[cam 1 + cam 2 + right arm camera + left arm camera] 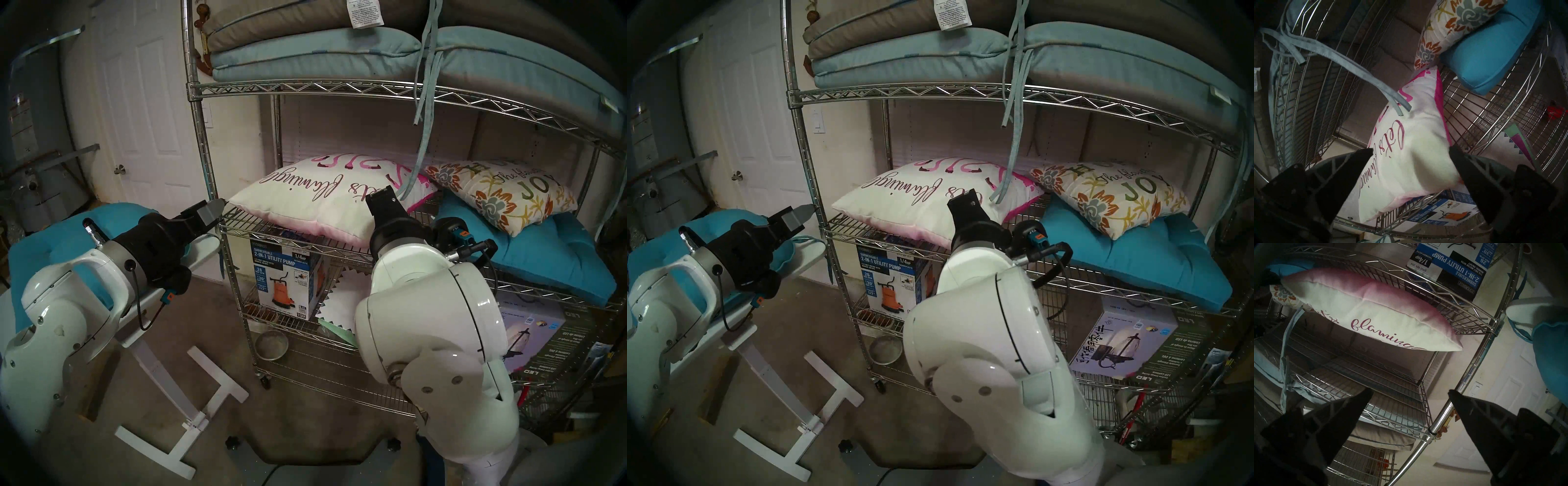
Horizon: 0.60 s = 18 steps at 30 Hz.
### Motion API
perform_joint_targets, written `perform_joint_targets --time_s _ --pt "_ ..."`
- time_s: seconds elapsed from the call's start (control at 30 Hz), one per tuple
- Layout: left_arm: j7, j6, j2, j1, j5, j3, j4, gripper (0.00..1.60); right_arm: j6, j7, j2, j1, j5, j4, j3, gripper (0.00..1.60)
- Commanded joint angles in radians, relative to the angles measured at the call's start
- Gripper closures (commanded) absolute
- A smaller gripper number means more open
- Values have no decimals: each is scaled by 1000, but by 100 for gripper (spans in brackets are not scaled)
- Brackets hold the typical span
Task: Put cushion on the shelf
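Note:
A white cushion with pink flamingo print and script lies on the middle tier of the chrome wire shelf, its front edge overhanging slightly. My right gripper is open at the cushion's front right part, one finger on each side of it. My left gripper is open and empty by the shelf's front left post, just left of the cushion's corner. A teal cushion lies on the small white table under my left arm.
A floral "JOY" cushion rests on a teal seat cushion on the same tier. Stacked cushions fill the top tier, their ties hanging down. A pump box and a metal bowl sit on the tiers below.

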Motion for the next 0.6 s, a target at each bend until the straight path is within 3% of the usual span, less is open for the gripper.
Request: perform_joint_targets --time_s 0.0,0.57 --pt "50 -6 -19 37 -12 -46 -16 0 14 3 -22 -12 -34 -15 -5 0" --pt "147 -31 -49 107 -34 -84 -16 0 27 3 -18 -13 -22 -15 -20 0"
